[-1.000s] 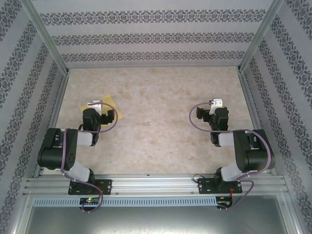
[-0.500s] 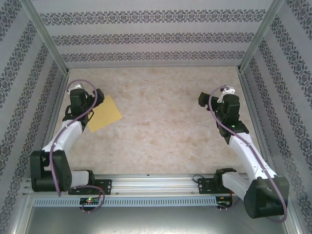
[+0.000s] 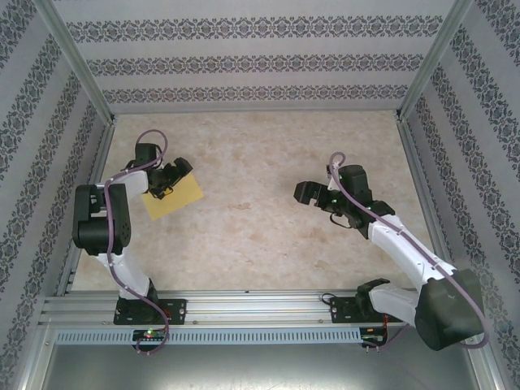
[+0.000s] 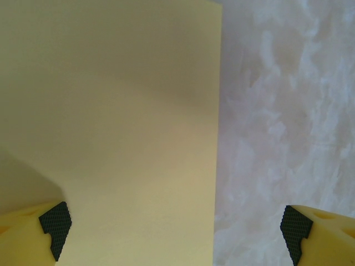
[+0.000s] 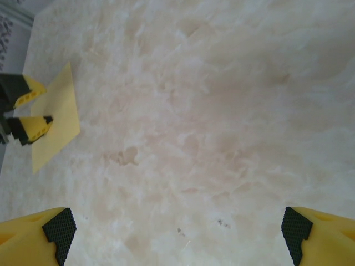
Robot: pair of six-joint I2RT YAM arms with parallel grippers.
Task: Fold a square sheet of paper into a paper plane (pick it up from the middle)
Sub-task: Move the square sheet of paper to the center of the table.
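Note:
The square sheet of paper (image 3: 180,198) is plain yellow and lies flat and unfolded on the table at the left. My left gripper (image 3: 168,182) hangs open over its back right part. In the left wrist view the sheet (image 4: 111,122) covers the left half and its straight edge runs between my spread fingertips (image 4: 54,228). Nothing is gripped by the left gripper (image 4: 175,238). My right gripper (image 3: 305,192) is open over bare table near the middle, facing left toward the sheet (image 5: 55,119). Its fingertips (image 5: 61,230) stand wide apart. A paper plane is out of view.
The tabletop (image 3: 260,227) is pale marble-patterned and walled by patterned panels (image 3: 252,65) at the back and sides. Aluminium posts (image 3: 77,61) stand at the back corners. A metal rail (image 3: 260,309) carries both arm bases at the near edge.
The left arm has shifted slightly and lowered over the sheet. The right arm has come from the right side toward the middle and turned left. Both grippers stayed open.

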